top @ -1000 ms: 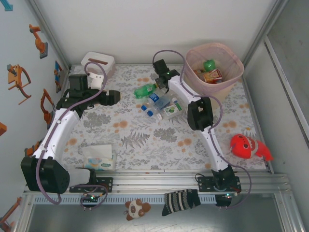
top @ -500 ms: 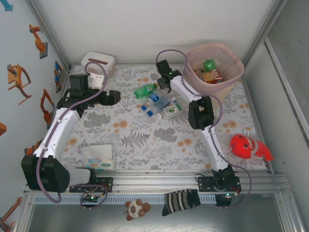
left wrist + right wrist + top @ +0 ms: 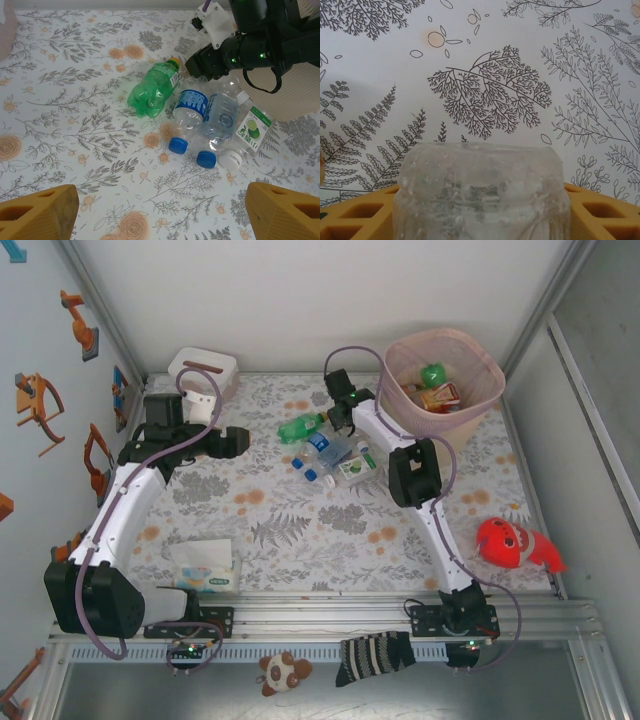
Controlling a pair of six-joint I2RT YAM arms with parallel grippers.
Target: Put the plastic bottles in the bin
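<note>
**Grip on the clear bottle, then a clean lift to the bin**

Left gripper (image 3: 240, 440) hangs over the left side of the table (image 3: 300, 530). Its jaws are wide and empty and it is well apart from the bottles, so it is best kept out of the way.

To its right, five bottles lie on their sides in a cluster at mid-table. The green bottle (image 3: 154, 90) is leftmost. Next come the blue-labelled bottle (image 3: 190, 112), the clear bottle (image 3: 220, 115) and the green-labelled bottle (image 3: 252, 130). These three touch side by side, with their caps toward the near edge.

The right gripper (image 3: 340, 412) sits at the far end of this cluster, over the base of the fifth, a clear bottle with a white cap. In its wrist view the yellow fingers (image 3: 600, 210) lie against both sides of that base, so I judge it closed on the bottle. Whether the bottle is off the table yet I cannot tell.

The plastic looks thin, so the squeeze should be just firm enough to hold without crushing. Because the grip is at the base, the capped end will likely droop. The lift should therefore go straight up until the cap is free of its two neighbours, or they may get dragged or rolled.

The swing to the right should come only after that. The bin (image 3: 497, 375) stands at the far right, with a few bottles already inside. The bottle should be carried above the rim and let go over the middle.
</note>
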